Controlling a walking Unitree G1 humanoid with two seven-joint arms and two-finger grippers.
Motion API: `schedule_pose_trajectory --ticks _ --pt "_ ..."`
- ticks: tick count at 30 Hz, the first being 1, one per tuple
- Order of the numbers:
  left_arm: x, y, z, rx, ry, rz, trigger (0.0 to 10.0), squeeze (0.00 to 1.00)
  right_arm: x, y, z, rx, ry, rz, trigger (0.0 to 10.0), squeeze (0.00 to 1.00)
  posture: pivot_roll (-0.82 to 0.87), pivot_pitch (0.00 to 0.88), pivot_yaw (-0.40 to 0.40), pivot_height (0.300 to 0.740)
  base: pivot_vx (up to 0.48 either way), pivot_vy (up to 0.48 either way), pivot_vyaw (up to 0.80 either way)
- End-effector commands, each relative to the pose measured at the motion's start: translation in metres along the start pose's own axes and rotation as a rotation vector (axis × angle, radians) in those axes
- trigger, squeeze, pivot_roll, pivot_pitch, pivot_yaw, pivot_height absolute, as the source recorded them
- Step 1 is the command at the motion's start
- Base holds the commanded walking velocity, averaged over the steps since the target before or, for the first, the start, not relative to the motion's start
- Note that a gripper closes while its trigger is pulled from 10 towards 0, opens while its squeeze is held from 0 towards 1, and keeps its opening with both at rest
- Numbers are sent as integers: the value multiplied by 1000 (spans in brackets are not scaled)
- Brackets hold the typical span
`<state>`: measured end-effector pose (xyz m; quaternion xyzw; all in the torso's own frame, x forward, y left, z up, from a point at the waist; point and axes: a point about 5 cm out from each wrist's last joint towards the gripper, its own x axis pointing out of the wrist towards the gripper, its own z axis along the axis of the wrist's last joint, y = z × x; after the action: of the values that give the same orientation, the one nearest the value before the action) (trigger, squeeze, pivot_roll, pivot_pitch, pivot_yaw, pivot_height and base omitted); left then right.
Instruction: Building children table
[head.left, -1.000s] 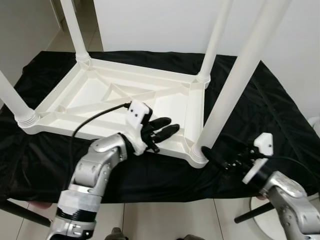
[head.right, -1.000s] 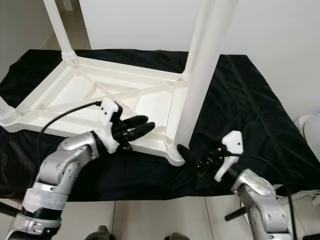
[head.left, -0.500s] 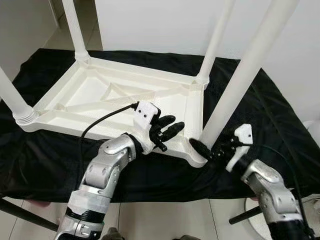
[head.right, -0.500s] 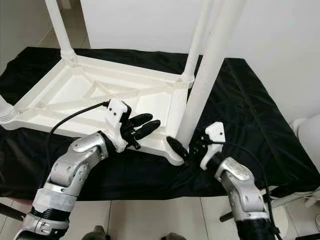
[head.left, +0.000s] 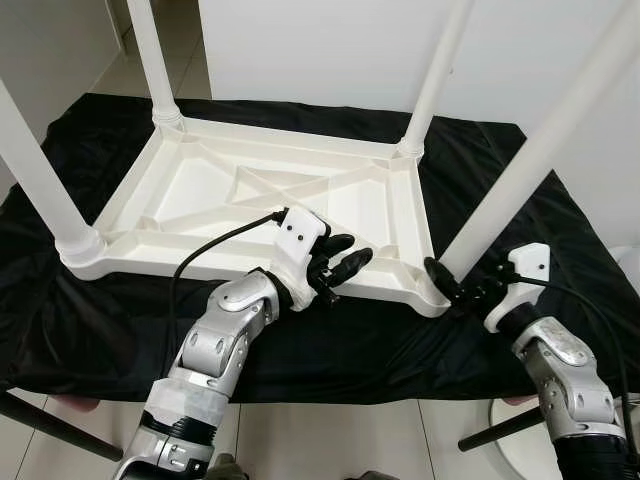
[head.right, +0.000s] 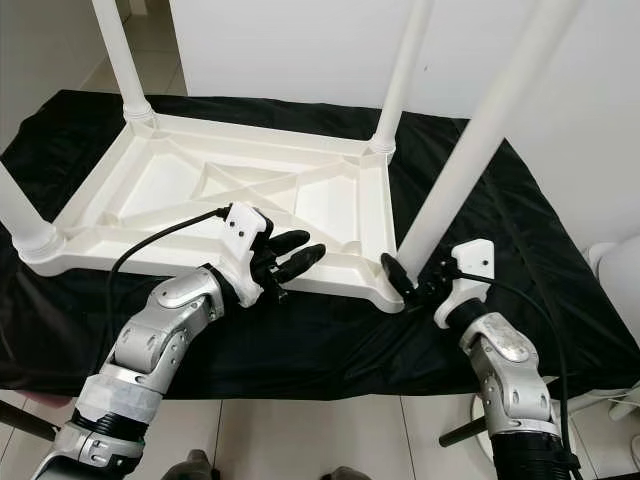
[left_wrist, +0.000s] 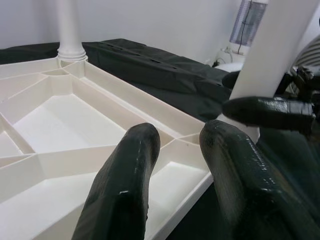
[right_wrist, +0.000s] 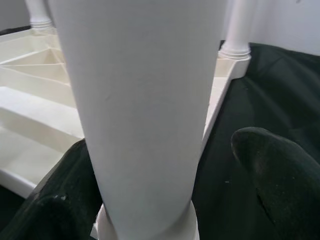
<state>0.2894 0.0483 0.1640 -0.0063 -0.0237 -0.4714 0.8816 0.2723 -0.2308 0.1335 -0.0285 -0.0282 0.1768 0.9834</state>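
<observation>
The white table top (head.left: 270, 190) lay upside down on the black cloth (head.left: 520, 190), and three legs already stood in its corners, so I think little was left but fitting the fourth. The right gripper (head.left: 462, 287) had its fingers spread open around the bottom of the near right leg (head.left: 530, 165). The left gripper (head.left: 345, 270) was open and empty over the table's near edge.

The upturned plastic children's table (head.left: 270, 190) and its round legs (head.left: 520, 170) are plain cream-white. The wrinkled cloth (head.left: 530, 220) beneath is solid black.
</observation>
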Motion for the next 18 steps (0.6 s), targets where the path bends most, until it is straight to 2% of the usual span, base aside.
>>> schedule_pose_trajectory --ticks 1,6,13,14,16,17,18 --pt "6 -1 0 20 -1 4 10000 0 -11 -14 -5 -8 19 -81 10000 0 27 0 -62 740 0 0 0" --pt "13 -9 2 13 -26 -60 10000 0 -17 -14 -7 -8 15 -109 10000 0 14 0 -53 740 0 0 0" --pt "12 -21 -3 45 -10 -165 10000 0 -17 -19 -9 -21 20 -128 10000 0 7 0 -38 740 0 0 0" --pt "11 -26 -4 41 -2 -200 10000 0 -15 -20 -9 -27 24 -122 4784 0 7 0 -34 740 0 0 0" --pt "11 -27 -4 41 3 -214 10000 0 -13 -21 -8 -33 27 -117 4706 0 10 0 -33 740 0 0 0" --pt "11 -29 -4 42 6 -220 10000 0 -11 -22 -8 -41 27 -113 5333 0 10 0 -33 740 0 0 0" --pt "12 -29 -4 43 7 -222 10000 0 -8 -23 -7 -46 25 -110 5333 0 11 0 -30 740 0 0 0"
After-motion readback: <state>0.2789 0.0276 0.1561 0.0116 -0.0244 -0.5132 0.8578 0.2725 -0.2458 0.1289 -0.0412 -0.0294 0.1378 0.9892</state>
